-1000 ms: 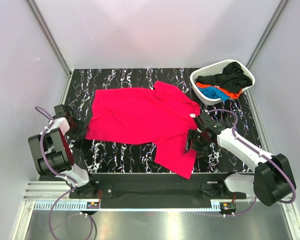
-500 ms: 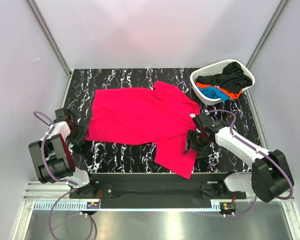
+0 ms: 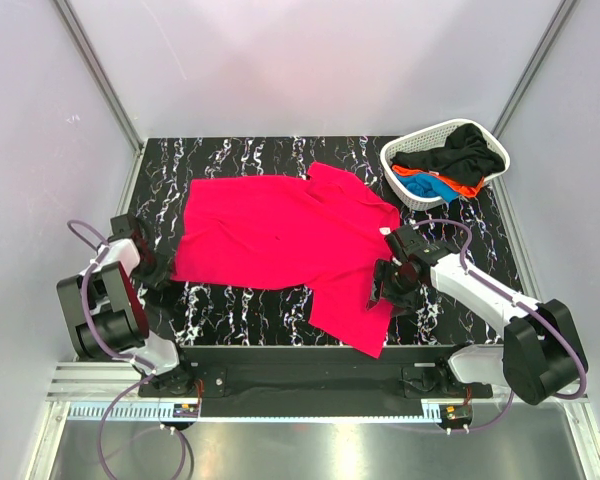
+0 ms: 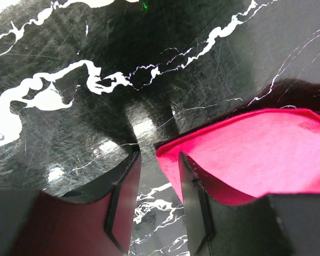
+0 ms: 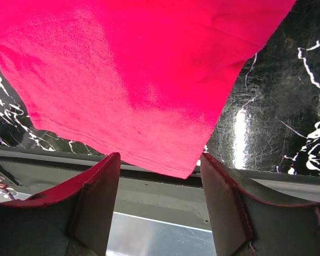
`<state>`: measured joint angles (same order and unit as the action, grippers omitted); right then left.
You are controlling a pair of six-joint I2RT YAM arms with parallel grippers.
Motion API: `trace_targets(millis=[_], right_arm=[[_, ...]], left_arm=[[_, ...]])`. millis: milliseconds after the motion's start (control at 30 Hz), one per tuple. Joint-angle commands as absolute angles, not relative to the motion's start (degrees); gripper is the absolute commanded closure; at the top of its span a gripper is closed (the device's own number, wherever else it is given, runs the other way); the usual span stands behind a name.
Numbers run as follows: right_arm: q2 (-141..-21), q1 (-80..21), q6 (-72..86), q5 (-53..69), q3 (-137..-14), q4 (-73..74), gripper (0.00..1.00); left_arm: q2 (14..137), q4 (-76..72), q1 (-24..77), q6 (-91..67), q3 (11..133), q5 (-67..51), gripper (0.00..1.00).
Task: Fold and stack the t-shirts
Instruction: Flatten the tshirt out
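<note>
A big pinkish-red cloth t-shirt [image 3: 280, 235] lies spread out flat on the black desk with white marble lines [image 3: 240, 305].

The left pincer [image 3: 163, 272] sits low on the desk, right at the shirt's near left corner. In the left wrist view, that pincer [image 4: 159, 160] has its two fingers a little apart. The desk [image 4: 69, 64] shows in the thin gap. The pointed corner of the red shirt [image 4: 256, 154] pokes into the gap from the right side and lies against the right finger [image 4: 194, 208]. The rest of the shirt spreads away to the right of the pincer. The fingers are not pressed on the cloth.

The right pincer [image 3: 383, 292] is at the shirt's right edge, near the front of the desk. In the right wrist view, this pincer [image 5: 160, 162] is wide open and holds nothing. The red shirt [image 5: 133, 69] fills the space in front of it. A stitched corner of the shirt points down between the two fingertips.

Far behind the right pincer, in the back right corner, sits a white plastic basket with holes [image 3: 405, 195]. In it are a black shirt [image 3: 465, 150], an orange shirt [image 3: 410, 172] and a blue shirt [image 3: 435, 187], all bunched up.

A tiny white bit [image 3: 388, 231] shows at the shirt's edge just behind the right pincer. It is too small to read.
</note>
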<state>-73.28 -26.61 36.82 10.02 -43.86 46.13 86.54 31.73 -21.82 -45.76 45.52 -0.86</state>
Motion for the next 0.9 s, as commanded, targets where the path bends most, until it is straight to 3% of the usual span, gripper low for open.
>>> trace_targets(millis=[0, 200, 333, 433, 533, 633, 700, 867], right_arm=[[-72.7, -26.5, 38.0, 9.1, -45.9, 45.4, 0.31], [-72.2, -26.5, 38.6, 8.8, -45.6, 45.4, 0.32], [-71.9, -26.5, 38.8, 8.7, -45.6, 45.4, 0.32], [-72.0, -26.5, 39.1, 8.9, -45.5, 45.4, 0.31], [-72.9, -26.5, 39.3, 9.1, -46.1, 45.4, 0.32], [-74.7, -26.5, 38.9, 9.0, -47.7, 45.3, 0.31], [-75.8, -26.5, 38.6, 8.7, -48.8, 45.1, 0.31], [-81.2, -26.5, 37.9, 8.4, -51.8, 44.2, 0.31]], left_arm=[[90.5, 31.0, -20.7, -45.6, 43.5, 0.4, 0.57], [91.7, 30.8, -19.6, -47.2, 42.6, 0.4, 0.53], [94.1, 30.3, -19.6, -46.8, 44.3, 1.1, 0.57], [95.4, 29.5, -19.7, -45.8, 46.2, 0.7, 0.63], [96.0, 28.5, -19.6, -44.9, 47.7, -1.3, 0.75], [94.3, 27.7, -19.5, -43.9, 47.6, -2.9, 0.78], [93.4, 27.5, -19.5, -43.6, 46.8, -3.4, 0.98], [89.9, 27.8, -19.5, -43.5, 44.0, -3.7, 1.0]])
